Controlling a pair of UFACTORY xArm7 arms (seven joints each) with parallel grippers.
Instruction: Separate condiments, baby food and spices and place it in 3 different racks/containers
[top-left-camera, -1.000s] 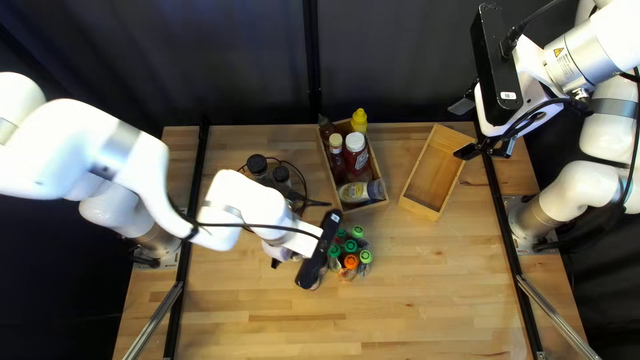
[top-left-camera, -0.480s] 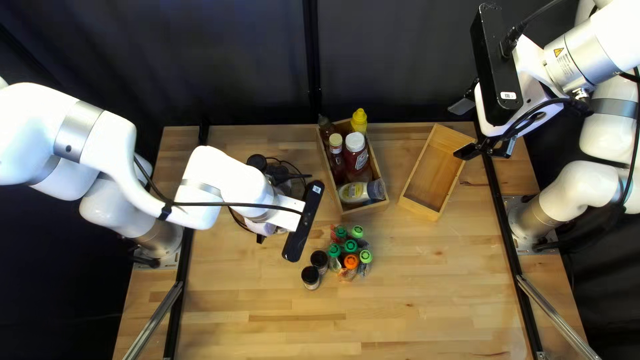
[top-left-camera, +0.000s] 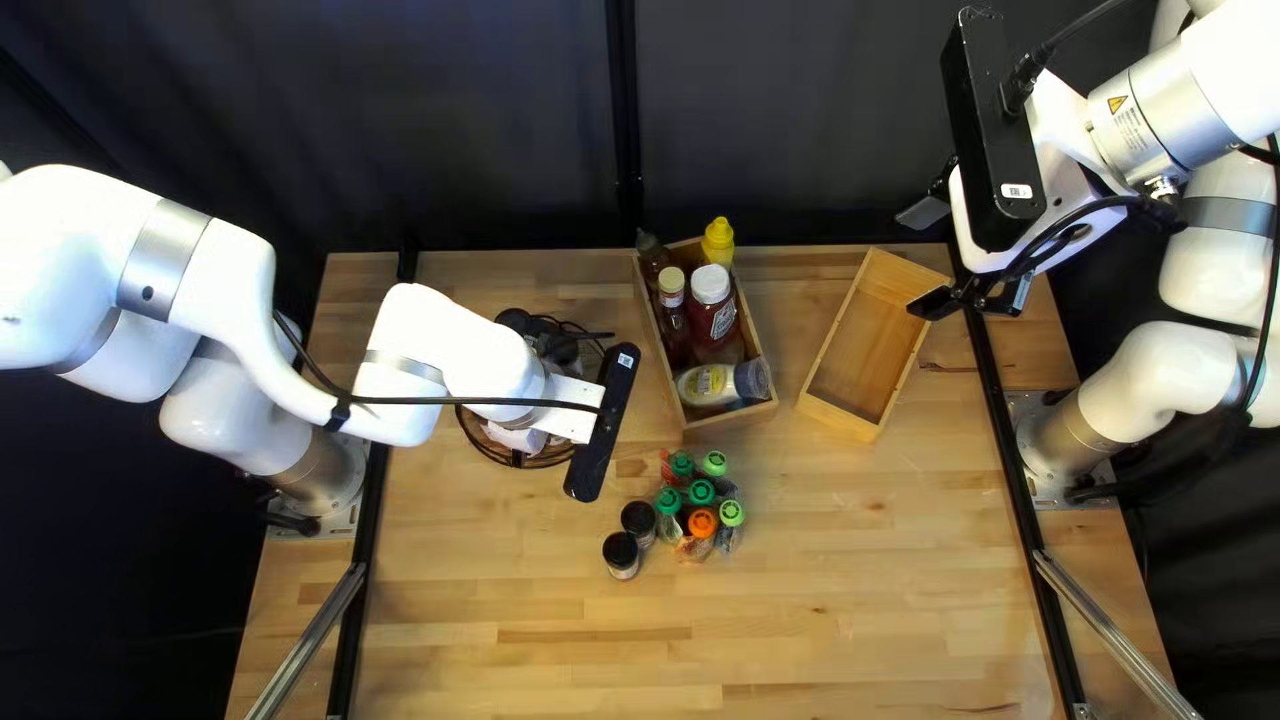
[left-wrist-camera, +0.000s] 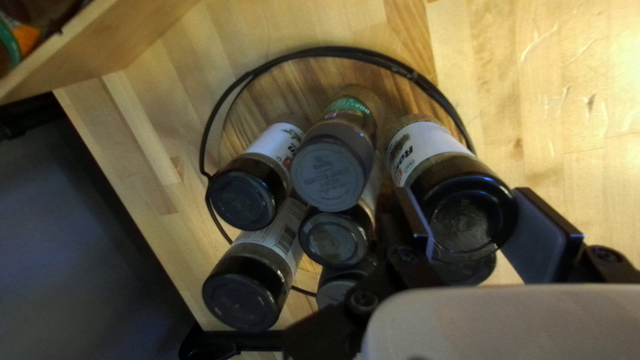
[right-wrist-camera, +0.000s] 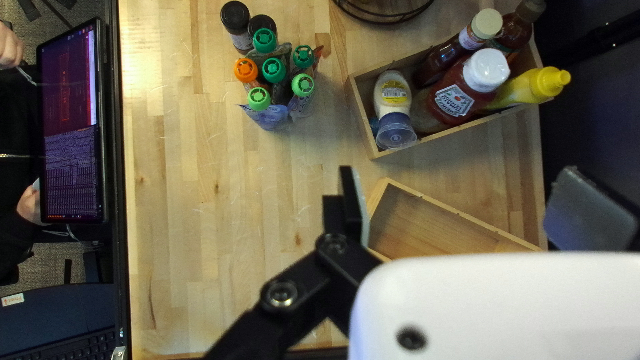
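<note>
Condiments (right-wrist-camera: 457,100) boxed. Left tool (left-wrist-camera: 467,200) narrowed on a spice jar (left-wrist-camera: 470,207) at the wire basket (left-wrist-camera: 320,51), others inside. Right tool (right-wrist-camera: 467,190) wide. Left to do: two jars (top-left-camera: 622,552), pouches (right-wrist-camera: 270,119) on bench (top-left-camera: 854,600).

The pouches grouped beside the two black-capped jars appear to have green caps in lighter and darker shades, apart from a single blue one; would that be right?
Not quite: the single odd cap is orange, not blue, as the right wrist view shows. The rest holds for the pouches.
</note>
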